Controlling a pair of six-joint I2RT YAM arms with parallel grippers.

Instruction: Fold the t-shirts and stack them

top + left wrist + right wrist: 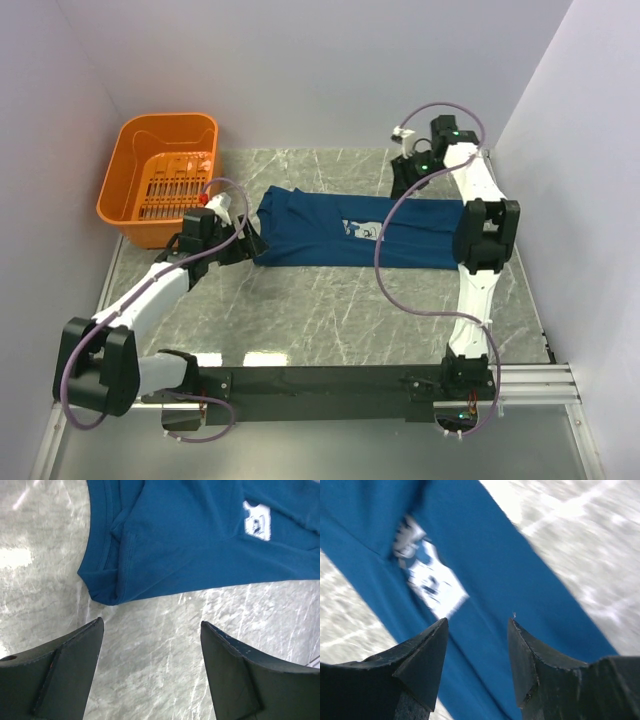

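One dark blue t-shirt (330,232) lies on the marble table as a long band folded lengthwise, its white-and-grey print (364,230) facing up. My left gripper (254,243) sits at the shirt's left end. In the left wrist view it (152,622) is open over bare marble, just short of the shirt's (190,540) folded corner. My right gripper (405,178) hovers by the shirt's back edge, a little right of its middle. In the right wrist view it (478,622) is open above the blue cloth (530,590), beside the print (427,575), with nothing held. That view is blurred.
An orange plastic basket (130,190) stands at the back left corner, close behind my left arm. White walls close in the table on the left, back and right. A black rail (330,380) with the arm bases runs along the near edge.
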